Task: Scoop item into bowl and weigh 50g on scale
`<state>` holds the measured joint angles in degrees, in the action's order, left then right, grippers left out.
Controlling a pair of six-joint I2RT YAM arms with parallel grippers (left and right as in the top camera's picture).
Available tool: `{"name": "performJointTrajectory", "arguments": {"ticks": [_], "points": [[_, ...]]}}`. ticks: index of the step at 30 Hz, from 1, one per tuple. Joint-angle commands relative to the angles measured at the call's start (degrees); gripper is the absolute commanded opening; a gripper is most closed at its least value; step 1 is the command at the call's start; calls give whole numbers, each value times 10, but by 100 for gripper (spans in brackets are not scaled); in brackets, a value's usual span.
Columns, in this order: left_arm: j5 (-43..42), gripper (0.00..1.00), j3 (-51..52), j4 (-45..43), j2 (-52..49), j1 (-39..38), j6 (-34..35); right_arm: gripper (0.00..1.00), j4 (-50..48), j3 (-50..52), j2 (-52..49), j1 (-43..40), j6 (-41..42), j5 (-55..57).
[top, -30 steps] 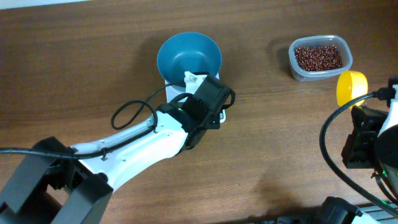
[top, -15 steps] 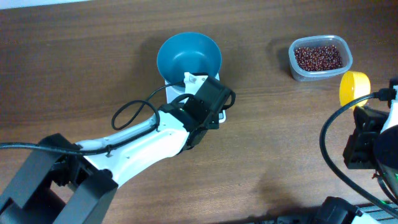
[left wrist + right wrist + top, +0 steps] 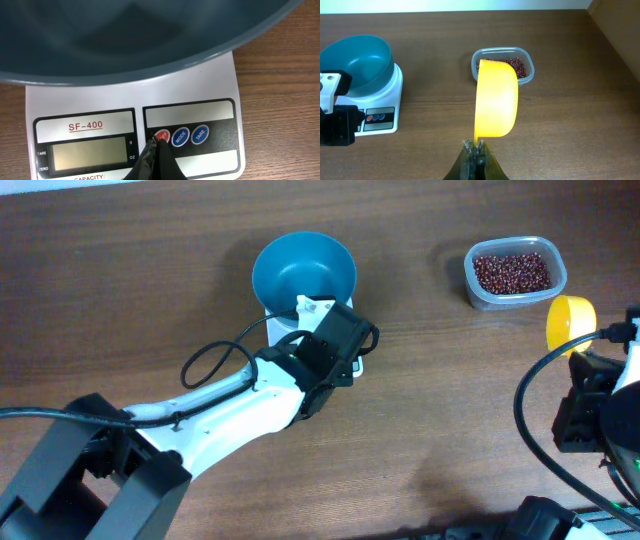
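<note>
The teal-blue bowl stands empty on the white scale, also seen in the left wrist view and right wrist view. My left gripper is shut and empty, its tips touching the scale's red button; the grey display is blank. The red-brown beans lie in a clear tub at the back right. My right gripper is shut on the yellow scoop, held above the table in front of the tub; the scoop also shows in the overhead view.
A black cable loops off the left arm. The table's back edge runs close to the tub. Bare wood lies between the scale and the tub.
The yellow scoop has shifted slightly to the right and down in the overhead view. The left arm has barely moved over the scale.
</note>
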<state>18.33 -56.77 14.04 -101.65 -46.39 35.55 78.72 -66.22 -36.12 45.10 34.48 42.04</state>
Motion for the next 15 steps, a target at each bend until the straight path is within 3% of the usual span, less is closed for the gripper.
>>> {"name": "performJointTrajectory", "arguments": {"ticks": [1, 15], "points": [[10, 0, 5, -3, -7, -1, -4, 4, 0, -5, 0, 2, 3, 13], [10, 0, 5, -15, -7, -1, -4, 4, 0, -5, 0, 2, 3, 13]]}}
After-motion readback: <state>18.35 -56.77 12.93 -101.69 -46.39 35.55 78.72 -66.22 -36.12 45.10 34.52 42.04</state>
